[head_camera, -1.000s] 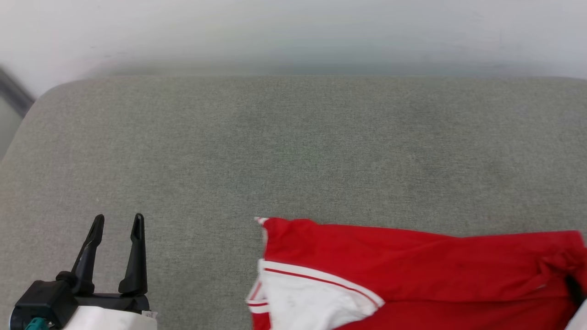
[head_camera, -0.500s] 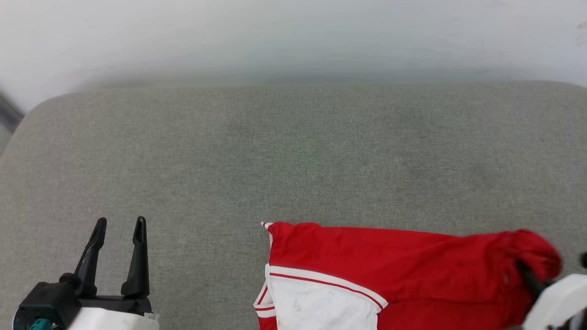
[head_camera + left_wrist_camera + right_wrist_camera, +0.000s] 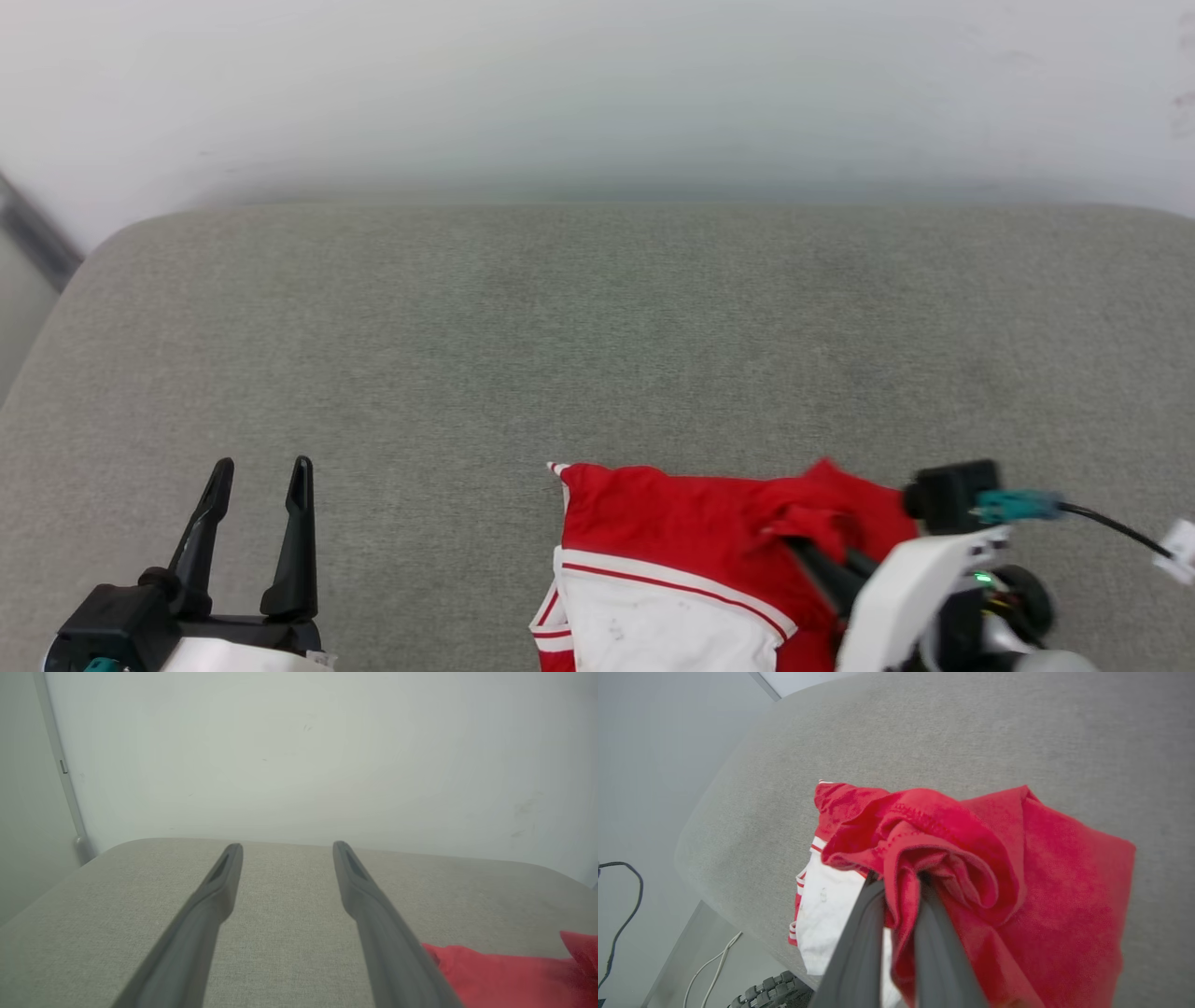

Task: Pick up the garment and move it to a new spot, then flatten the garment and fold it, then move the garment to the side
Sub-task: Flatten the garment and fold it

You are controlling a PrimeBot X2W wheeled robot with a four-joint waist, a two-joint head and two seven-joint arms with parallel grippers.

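R end effector (image 3: 805, 549) pressed together, pinching bunched red edge of garment (image 3: 667, 518), which lies at 5 o'clock in head view on grey padded surface (image 3: 560, 327). L end effector (image 3: 261, 467) spread, empty, at 7 o'clock.

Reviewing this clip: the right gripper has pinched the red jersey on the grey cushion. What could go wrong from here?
1. The right gripper holds a bunched wad of the garment, so a lift may leave it crumpled.
2. The white sleeve lies at the edge of the cushion; dragging might pull it off.
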